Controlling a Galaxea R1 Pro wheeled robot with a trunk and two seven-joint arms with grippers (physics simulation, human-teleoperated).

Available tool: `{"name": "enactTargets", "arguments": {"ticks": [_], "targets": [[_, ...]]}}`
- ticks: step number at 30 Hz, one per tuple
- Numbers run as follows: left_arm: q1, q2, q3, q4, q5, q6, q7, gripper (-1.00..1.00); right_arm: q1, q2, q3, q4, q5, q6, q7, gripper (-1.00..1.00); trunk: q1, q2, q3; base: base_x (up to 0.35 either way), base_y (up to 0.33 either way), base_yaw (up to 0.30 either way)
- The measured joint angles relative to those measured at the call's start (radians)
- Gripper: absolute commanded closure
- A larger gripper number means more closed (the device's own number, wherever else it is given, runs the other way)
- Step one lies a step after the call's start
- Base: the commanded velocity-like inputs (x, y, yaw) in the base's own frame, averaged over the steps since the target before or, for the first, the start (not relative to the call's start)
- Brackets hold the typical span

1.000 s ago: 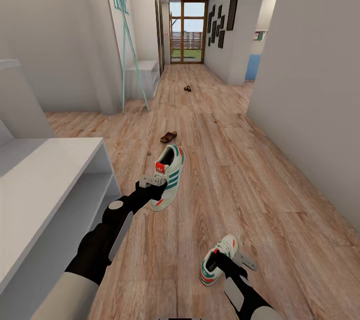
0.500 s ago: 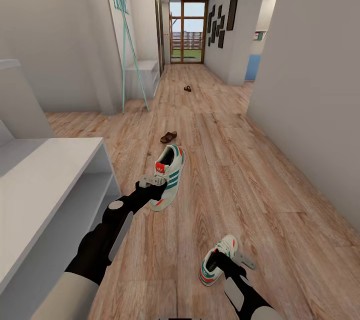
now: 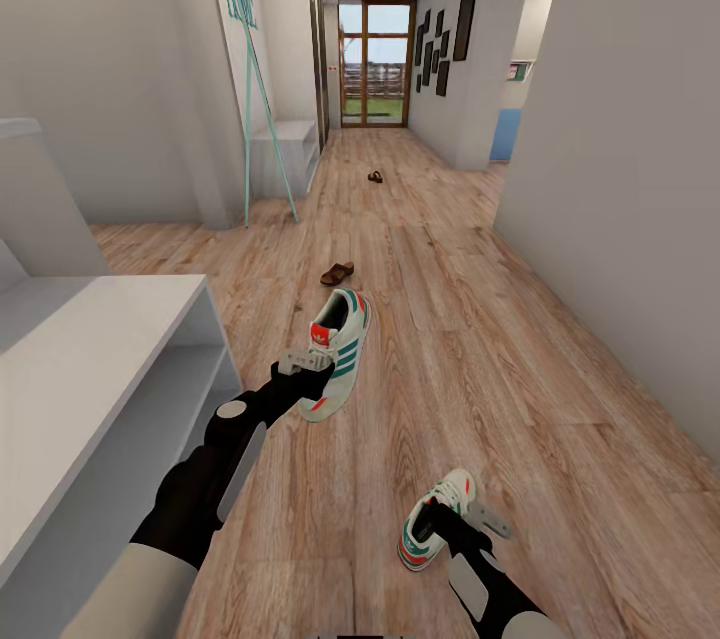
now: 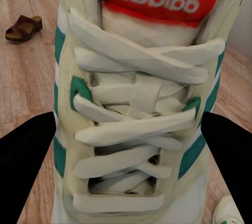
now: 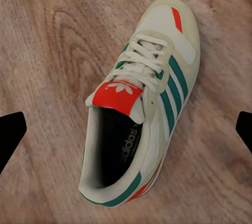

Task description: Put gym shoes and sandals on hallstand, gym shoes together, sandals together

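My left jaws [image 3: 312, 366] pinch one gym shoe [image 3: 338, 351] at its sides, holding it above the corridor floor [image 3: 480, 339]; its red tongue patch reads "adidas". My right jaws [image 3: 462, 519] are spread wide over the second gym shoe [image 3: 436, 517], which lies on the floor with the same name printed inside. Both arms reach forward and down. Beyond lie a sandal [image 3: 337, 273] and a farther sandal [image 3: 375, 177]. The hallstand [image 3: 90, 349] stands at my left.

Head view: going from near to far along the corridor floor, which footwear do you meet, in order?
Near gym shoe by the right tool → far gym shoe at the left tool → near sandal → far sandal.
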Motion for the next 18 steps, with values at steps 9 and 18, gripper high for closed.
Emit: {"name": "enactTargets", "arguments": {"ticks": [9, 18], "targets": [[0.0, -0.001, 0.0, 0.0, 0.0, 0.0, 0.001, 1.0, -0.001, 0.003, 0.0, 0.01, -0.003, 0.004, 0.0, -1.0, 0.0, 0.0, 0.0, 0.0, 0.0, 0.0], [0.0, -0.001, 0.0, 0.0, 0.0, 0.0, 0.002, 1.0, -0.006, 0.004, 0.001, 0.017, -0.003, 0.018, -0.003, -1.0, 0.0, 0.0, 0.0, 0.0, 0.0, 0.0]]}}
